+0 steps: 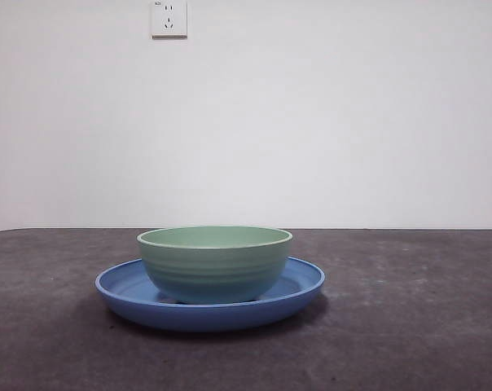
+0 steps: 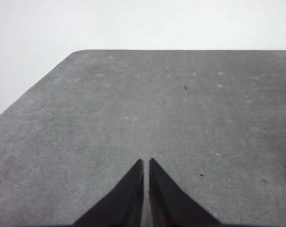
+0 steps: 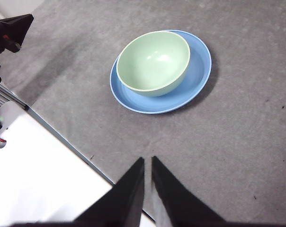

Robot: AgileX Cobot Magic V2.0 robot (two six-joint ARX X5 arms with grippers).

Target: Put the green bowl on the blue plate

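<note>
The green bowl (image 1: 214, 262) stands upright inside the blue plate (image 1: 303, 281) near the middle of the table, about at the plate's centre. From the right wrist view the green bowl (image 3: 153, 61) is empty and rests on the blue plate (image 3: 199, 71), well away from my right gripper (image 3: 148, 163), which is shut and holds nothing above the table's edge. My left gripper (image 2: 146, 163) is shut over bare grey table, with neither dish in its view. No arm shows in the front view.
The grey table (image 1: 409, 326) stretches around the plate on all sides. A white wall with a socket (image 1: 169, 18) stands behind. In the right wrist view, the table's edge (image 3: 62, 137) runs close to the gripper, and the other arm's black tip (image 3: 10, 30) shows at a corner.
</note>
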